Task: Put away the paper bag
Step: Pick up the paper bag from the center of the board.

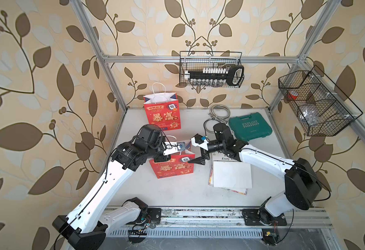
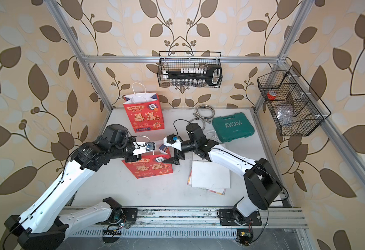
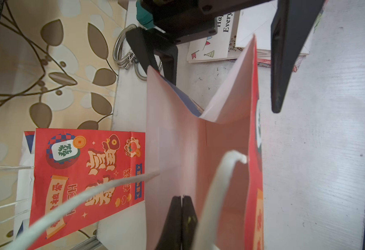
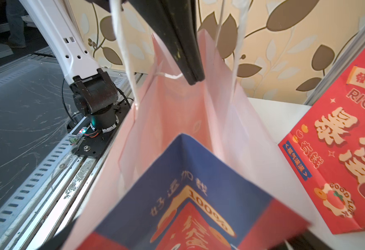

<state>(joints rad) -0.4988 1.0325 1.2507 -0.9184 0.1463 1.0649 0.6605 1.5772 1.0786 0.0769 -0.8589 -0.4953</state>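
I log: paper bag [image 1: 172, 168] matt printed paper, twisted-cord handles [image 3: 220, 184]; at its 1 o'clock, hose [image 1: 220, 111] shiny ribbed metal, case [image 1: 249, 127] matt plastic.

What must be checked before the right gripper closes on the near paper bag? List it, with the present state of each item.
1. Position: the left gripper is shut between the walls of the near paper bag: ok.
2. Readiness: the right gripper is open: ok.
3. Alignment: the right fingers stand one on each side of the bag's open end, as seen from the left wrist: ok.
4. Snags: the rope handles hang away from the right fingers: ok.
5. Neighbour: the back paper bag stands apart from the near one: ok.
6. Support: the near bag's base rests on the table: cannot tell.
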